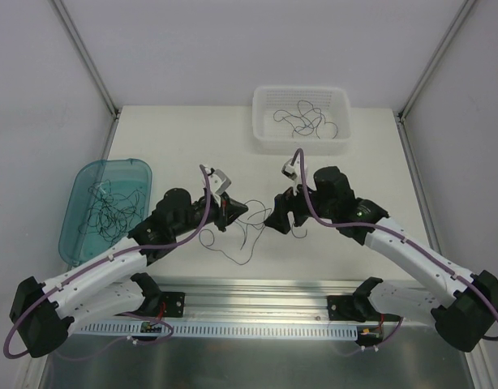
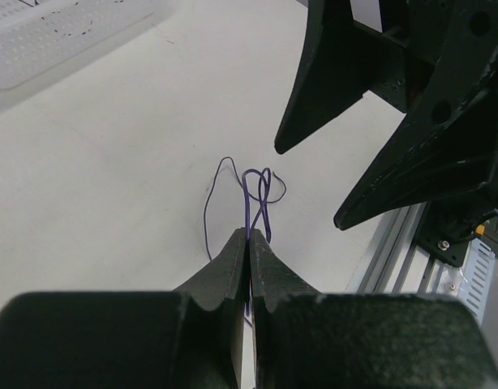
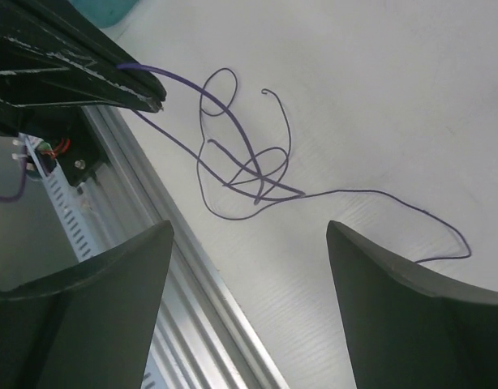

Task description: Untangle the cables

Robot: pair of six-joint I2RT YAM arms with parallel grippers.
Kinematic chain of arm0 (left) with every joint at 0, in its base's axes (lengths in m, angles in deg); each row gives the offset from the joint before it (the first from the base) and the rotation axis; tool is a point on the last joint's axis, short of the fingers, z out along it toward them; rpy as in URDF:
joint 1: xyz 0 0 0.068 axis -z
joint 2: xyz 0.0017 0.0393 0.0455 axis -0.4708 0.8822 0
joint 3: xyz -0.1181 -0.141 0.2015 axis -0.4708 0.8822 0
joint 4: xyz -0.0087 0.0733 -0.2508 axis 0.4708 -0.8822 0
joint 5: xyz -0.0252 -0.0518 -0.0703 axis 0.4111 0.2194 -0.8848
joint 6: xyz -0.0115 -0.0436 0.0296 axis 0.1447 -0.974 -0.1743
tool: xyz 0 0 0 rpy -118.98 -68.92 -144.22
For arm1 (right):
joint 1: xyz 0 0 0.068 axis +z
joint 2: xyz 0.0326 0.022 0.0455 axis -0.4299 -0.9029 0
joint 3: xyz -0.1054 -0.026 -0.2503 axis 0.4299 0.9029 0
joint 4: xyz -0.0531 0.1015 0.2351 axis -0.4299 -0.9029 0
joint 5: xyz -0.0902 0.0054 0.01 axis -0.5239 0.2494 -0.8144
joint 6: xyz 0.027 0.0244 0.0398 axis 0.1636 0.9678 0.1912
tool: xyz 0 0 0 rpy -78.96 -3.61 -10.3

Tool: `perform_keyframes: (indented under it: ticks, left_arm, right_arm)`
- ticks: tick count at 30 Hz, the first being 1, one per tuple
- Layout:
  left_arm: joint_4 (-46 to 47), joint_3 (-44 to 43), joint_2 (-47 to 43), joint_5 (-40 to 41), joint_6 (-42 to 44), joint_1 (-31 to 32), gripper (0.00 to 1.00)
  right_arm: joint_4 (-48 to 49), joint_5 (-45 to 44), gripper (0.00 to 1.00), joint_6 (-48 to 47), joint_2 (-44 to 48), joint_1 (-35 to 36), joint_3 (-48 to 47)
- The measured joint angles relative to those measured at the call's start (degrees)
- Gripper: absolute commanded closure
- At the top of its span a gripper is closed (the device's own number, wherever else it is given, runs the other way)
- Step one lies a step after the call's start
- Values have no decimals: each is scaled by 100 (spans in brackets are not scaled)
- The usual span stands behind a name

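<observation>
A thin purple cable [image 3: 249, 174] lies in loose loops on the white table between my two grippers, and it also shows in the top view [image 1: 249, 220]. My left gripper [image 2: 249, 237] is shut on one end of this cable, whose strands [image 2: 257, 190] loop away just past the fingertips. In the right wrist view the left gripper's fingers [image 3: 111, 81] hold that end at the upper left. My right gripper [image 3: 249, 225] stands open well above the table beside the loops, with nothing between its fingers. From above, the two grippers [image 1: 229, 212] [image 1: 285, 219] face each other closely.
A white mesh basket [image 1: 302, 91] at the back holds a few loose cables. A blue translucent bin [image 1: 111, 162] at the left holds several tangled ones. An aluminium rail [image 1: 257, 304] runs along the table's near edge, close to the cable.
</observation>
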Motion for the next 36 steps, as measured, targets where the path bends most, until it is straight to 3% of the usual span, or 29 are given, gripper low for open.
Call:
perform_keyframes:
  ticks: [6, 21, 33, 36]
  left_arm:
    - [-157, -136, 0, -380, 42, 0, 100]
    - [-415, -306, -20, -632, 168, 0, 100]
    - [-463, -306, -184, -520, 258, 0, 100]
    - [-546, -304, -229, -352, 302, 0, 100]
  right_arm:
    - [-249, 114, 20, -944, -146, 0, -212]
    - [-501, 745, 51, -1731, -608, 0, -522]
    - [-597, 984, 99, -1849, -678, -55, -522]
    - [-603, 1056, 99, -1851, -645, -155, -522]
